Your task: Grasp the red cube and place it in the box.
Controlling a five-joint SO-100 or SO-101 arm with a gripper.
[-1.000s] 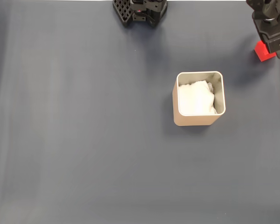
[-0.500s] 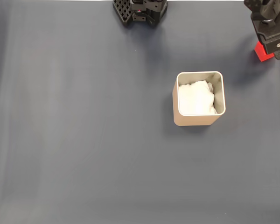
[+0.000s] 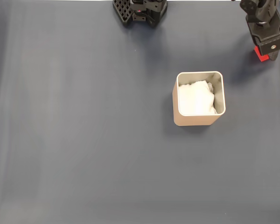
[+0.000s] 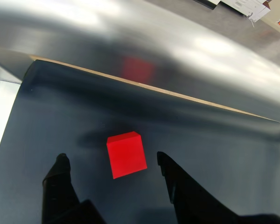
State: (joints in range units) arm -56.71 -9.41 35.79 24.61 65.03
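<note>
Pincer [image 4: 112, 161] fingers spread apart, hovering over the red cube [image 4: 126, 154], which sits on the dark tabletop [image 3: 84, 140] between them. It looks light, stiff and matte, best gripped on opposite flat faces. From the fixed view the arm hides most of it. The box [image 3: 199, 121] stands well apart.

We see the red cube [image 4: 126, 154], between the gripper [image 4: 111, 164] fingertips, with smooth matt faces. The gripper looks like black matt plastic. The mat [image 3: 84, 140] beneath is dark, smooth cloth-like material. The box [image 3: 199, 121], well apart from the gripper, has thin beige satin walls and soft white padding [image 3: 196, 98].
</note>
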